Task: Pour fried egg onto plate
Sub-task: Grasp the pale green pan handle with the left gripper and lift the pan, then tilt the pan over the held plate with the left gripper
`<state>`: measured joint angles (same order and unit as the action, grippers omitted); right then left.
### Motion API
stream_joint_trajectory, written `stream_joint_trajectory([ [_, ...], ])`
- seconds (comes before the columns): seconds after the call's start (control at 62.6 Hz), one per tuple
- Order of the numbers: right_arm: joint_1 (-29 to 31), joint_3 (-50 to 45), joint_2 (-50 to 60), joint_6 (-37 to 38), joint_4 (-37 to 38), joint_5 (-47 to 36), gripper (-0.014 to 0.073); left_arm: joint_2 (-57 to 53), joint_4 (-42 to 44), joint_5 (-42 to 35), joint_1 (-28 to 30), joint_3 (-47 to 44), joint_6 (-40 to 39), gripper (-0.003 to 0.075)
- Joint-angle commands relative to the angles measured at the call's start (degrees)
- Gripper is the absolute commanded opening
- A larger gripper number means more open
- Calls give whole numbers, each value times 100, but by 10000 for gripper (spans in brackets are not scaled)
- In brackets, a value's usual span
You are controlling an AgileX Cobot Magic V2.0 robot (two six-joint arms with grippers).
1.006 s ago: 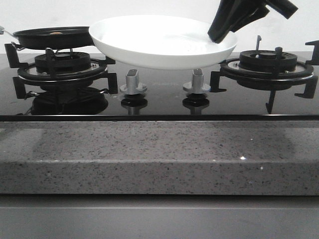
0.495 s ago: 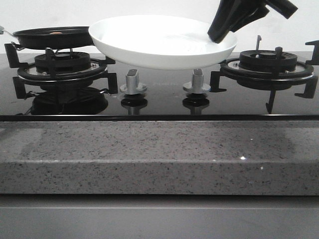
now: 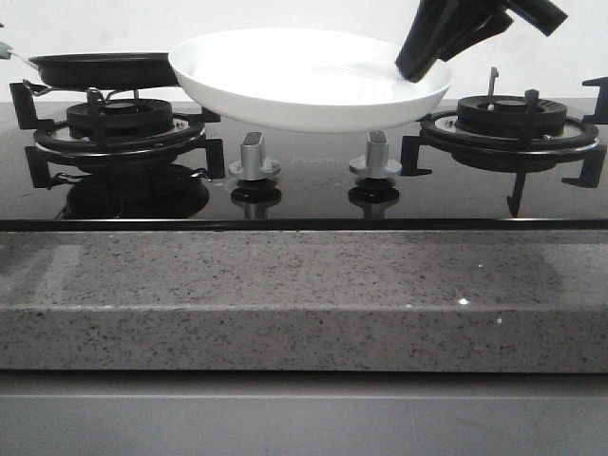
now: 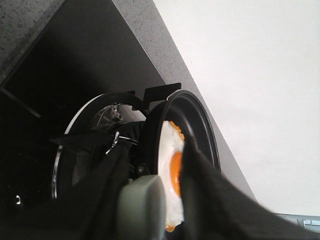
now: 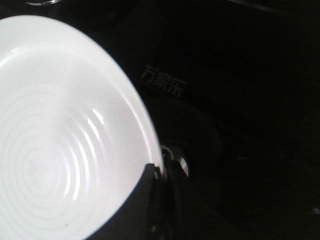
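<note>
Fried egg (image 4: 170,172) flat in black pan (image 3: 100,68); left gripper (image 4: 150,195) jaws clamp pan handle (image 4: 142,207); right gripper (image 3: 423,57) jaws pinch plate (image 3: 304,81) rim at 3 o'clock, above stove knobs (image 3: 255,157).

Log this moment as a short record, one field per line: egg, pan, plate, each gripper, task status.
egg: fried egg lies inside the pan, yolk up
pan: black frying pan above the left burner, handle in the left gripper
plate: white plate held above the stove knobs, bare inside
left gripper: shut on the pan handle
right gripper: right gripper clamps the plate's right rim
status: egg not yet poured; pan rim beside the plate's left edge
</note>
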<state>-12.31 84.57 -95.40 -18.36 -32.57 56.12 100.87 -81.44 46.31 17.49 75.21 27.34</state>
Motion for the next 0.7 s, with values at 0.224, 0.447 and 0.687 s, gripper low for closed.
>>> stream_joint_trajectory([
  [0.224,6,145,283,-49,-261,-192,-106,-256,-395,157,10,202,24,-20],
  [0.447,6,145,283,-49,-266,-192,-106,-303,-1551,872,10,374,453,-20],
  [0.687,6,145,283,-49,-267,-197,-106,-580,-1577,1099,-282,850,518,-20],
])
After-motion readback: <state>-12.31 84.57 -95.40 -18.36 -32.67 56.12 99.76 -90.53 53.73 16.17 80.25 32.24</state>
